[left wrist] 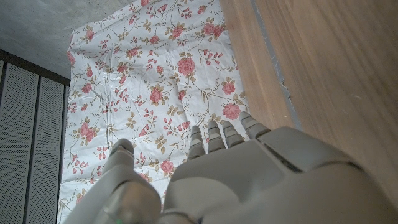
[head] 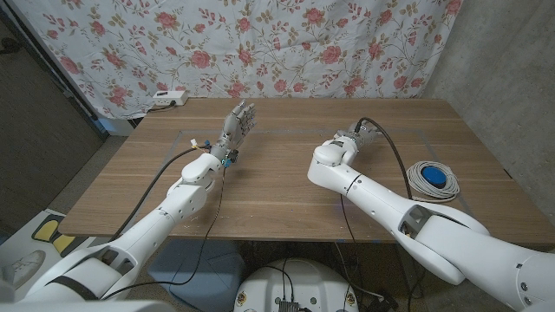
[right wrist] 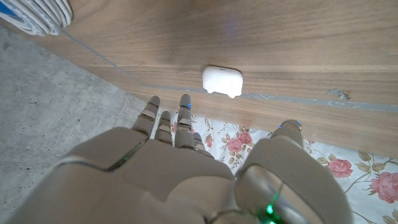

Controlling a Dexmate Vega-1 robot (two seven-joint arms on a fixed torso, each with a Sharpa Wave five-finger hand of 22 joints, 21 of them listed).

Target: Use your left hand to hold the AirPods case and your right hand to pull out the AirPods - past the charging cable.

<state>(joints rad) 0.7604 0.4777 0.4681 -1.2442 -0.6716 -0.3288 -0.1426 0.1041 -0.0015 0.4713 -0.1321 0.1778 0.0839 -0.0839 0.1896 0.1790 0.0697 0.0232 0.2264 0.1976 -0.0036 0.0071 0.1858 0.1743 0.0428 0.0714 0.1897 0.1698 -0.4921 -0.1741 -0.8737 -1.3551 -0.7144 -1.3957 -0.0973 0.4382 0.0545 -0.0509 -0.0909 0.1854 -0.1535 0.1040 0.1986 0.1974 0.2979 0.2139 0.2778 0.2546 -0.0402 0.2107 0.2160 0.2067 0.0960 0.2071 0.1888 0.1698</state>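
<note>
Over the wooden desk [head: 286, 191] in the head view, the left hand [head: 237, 124] is held level, fingers apart and holding nothing; the right hand [head: 357, 137] sits mid-desk, and whether it is open I cannot tell there. A coiled white cable on a blue puck [head: 434, 179] lies near the right edge. From the right wrist, a small white rounded glossy AirPods case [right wrist: 222, 81] lies closed on the desk, just beyond the spread, empty fingers [right wrist: 163, 122].
</note>
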